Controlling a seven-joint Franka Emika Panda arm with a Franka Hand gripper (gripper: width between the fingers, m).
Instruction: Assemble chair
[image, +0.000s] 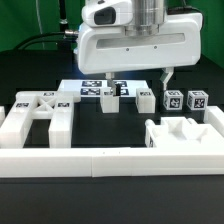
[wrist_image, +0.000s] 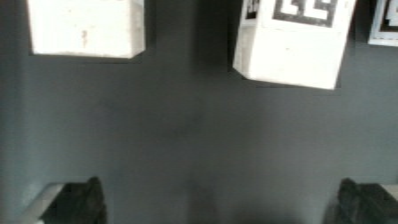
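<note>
Wrist view shows your jaws spread, empty, over the counter (wrist_image: 196, 130), two white chair parts (wrist_image: 294, 50) just beyond them; likely a pre-grasp approach, so centre on one and descend.

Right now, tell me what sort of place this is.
Probably a robotics lab bench: a black table fenced by a low white border wall, tagged white chair parts laid out, and a marker board fixed on the table.

No words, numbers or brands are showing legibly; only black-and-white square tags (image: 196, 98) are showing on the marker board (image: 70, 88), the small cubes (image: 172, 101) beside it and the white chair parts.
</note>
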